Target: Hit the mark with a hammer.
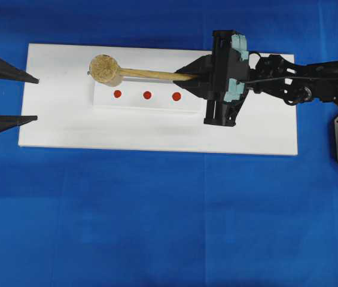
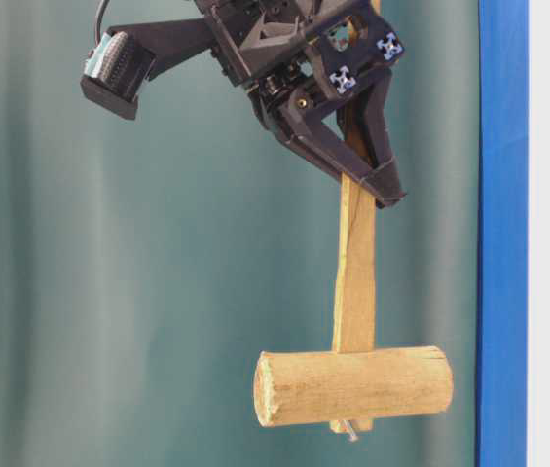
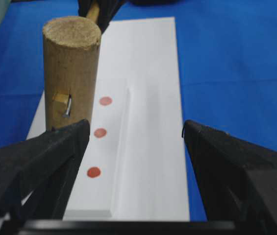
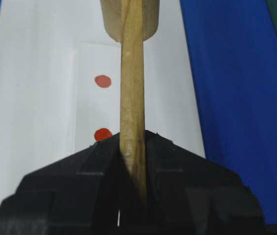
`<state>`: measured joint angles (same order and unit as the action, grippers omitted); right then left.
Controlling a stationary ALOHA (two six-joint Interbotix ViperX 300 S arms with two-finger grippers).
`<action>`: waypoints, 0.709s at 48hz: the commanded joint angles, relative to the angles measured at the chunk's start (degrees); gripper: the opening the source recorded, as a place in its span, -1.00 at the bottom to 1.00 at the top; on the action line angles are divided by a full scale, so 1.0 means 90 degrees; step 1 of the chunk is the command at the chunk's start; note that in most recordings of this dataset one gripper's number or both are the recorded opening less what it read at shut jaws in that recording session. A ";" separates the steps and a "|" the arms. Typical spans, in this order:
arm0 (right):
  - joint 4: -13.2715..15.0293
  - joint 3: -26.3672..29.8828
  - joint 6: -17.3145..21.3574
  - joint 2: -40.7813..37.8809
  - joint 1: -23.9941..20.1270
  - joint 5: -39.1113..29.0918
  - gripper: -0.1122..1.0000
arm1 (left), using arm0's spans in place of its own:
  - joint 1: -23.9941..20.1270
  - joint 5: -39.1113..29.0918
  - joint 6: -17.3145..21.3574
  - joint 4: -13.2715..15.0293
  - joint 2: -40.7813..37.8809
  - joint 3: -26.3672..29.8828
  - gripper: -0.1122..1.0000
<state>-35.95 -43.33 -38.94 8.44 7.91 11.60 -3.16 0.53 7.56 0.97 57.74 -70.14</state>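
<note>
right fingers [image 1: 194, 76]: clamped on hammer [image 1: 134, 72] handle end | head held out beyond them, beside red marks [image 1: 147, 95] | left fingers [image 1: 37, 98]: wide, empty | risk: long lever, handle twists, blow misses

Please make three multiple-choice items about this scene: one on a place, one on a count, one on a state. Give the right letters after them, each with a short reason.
1. Where is the hammer head in the overhead view?
A. left of the right gripper
B. right of it
C. on the blue cloth

2. How many red marks are on the white raised block?
A. two
B. three
C. five

3. How does the left gripper stand?
A. shut on the handle
B. shut on nothing
C. open, holding nothing

Answers:
1 A: the head lies at the left end of the handle, with the right gripper shut on the other end.
2 B: three dots stand in a row.
3 C: its two fingers stand wide apart, with nothing between them.
</note>
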 commanded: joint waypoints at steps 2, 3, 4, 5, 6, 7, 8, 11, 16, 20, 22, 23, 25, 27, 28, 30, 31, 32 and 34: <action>-0.0029 0.0215 0.0107 0.0010 0.0020 0.0078 -0.76 | -0.0010 0.0029 -0.0020 0.0010 -0.0039 0.0078 0.54; -0.0020 0.0215 0.0137 -0.0029 0.0020 0.0078 -0.76 | -0.0010 0.0039 -0.0020 0.0010 -0.0039 0.0078 0.54; -0.0020 0.0225 0.0176 -0.0059 0.0020 0.0078 -0.76 | -0.0010 0.0039 -0.0020 0.0010 -0.0039 0.0078 0.54; -0.0029 0.0225 0.0215 -0.0098 0.0020 0.0078 -0.76 | -0.0010 0.0029 -0.0020 0.0010 -0.0039 0.0078 0.54; -0.0029 0.0244 0.0264 -0.0137 0.0010 0.0078 -0.76 | -0.0010 0.0029 -0.0020 0.0010 -0.0039 0.0078 0.54; -0.0029 0.0254 0.0313 -0.0166 0.0010 0.0078 -0.76 | -0.0010 0.0029 -0.0020 0.0010 -0.0039 0.0078 0.54; -0.0029 0.0264 0.0352 -0.0195 0.0020 0.0088 -0.76 | -0.0010 0.0029 -0.0020 0.0010 -0.0039 0.0078 0.54; -0.0029 0.0273 0.0449 -0.0244 0.0020 0.0107 -0.76 | -0.0010 0.0029 -0.0020 0.0010 -0.0039 0.0078 0.54; -0.0029 0.0264 0.0518 -0.0254 0.0020 0.0107 -0.76 | -0.0010 0.0029 -0.0020 0.0010 -0.0039 0.0078 0.54; -0.0029 0.0273 0.0547 -0.0254 0.0020 0.0098 -0.76 | -0.0010 0.0039 -0.0020 0.0010 -0.0039 0.0078 0.54; -0.0029 0.0273 0.0557 -0.0254 0.0010 0.0098 -0.76 | -0.0010 0.0029 -0.0020 0.0010 -0.0039 0.0078 0.54; -0.0029 0.0273 0.0557 -0.0254 0.0020 0.0088 -0.76 | -0.0010 0.0029 -0.0020 0.0010 -0.0039 0.0078 0.54; -0.0029 0.0273 0.0566 -0.0254 0.0020 0.0088 -0.76 | -0.0010 0.0029 -0.0020 0.0010 -0.0039 0.0078 0.54; -0.0029 0.0273 0.0576 -0.0264 0.0020 0.0078 -0.76 | -0.0010 0.0029 -0.0020 0.0010 -0.0049 0.0078 0.54; -0.0029 0.0273 0.0586 -0.0273 0.0010 0.0078 -0.76 | -0.0010 0.0039 -0.0020 0.0010 -0.0049 0.0078 0.54; -0.0029 0.0264 0.0605 -0.0322 0.0000 0.0068 -0.76 | -0.0010 0.0039 -0.0020 0.0010 -0.0049 0.0078 0.54; -0.0039 0.0264 0.0625 -0.0361 -0.0010 0.0059 -0.76 | -0.0010 0.0029 -0.0020 0.0010 -0.0049 0.0078 0.54; -0.0039 0.0264 0.0635 -0.0400 -0.0020 0.0039 -0.76 | -0.0010 0.0039 -0.0020 0.0010 -0.0059 0.0078 0.54; -0.0059 0.0254 0.0713 -0.0547 -0.0029 -0.0020 -0.76 | 0.0000 0.0029 -0.0020 0.0010 -0.0059 0.0078 0.54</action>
<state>-36.12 -42.54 -33.22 4.22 8.00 11.51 -3.08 0.53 7.56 0.88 57.74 -70.14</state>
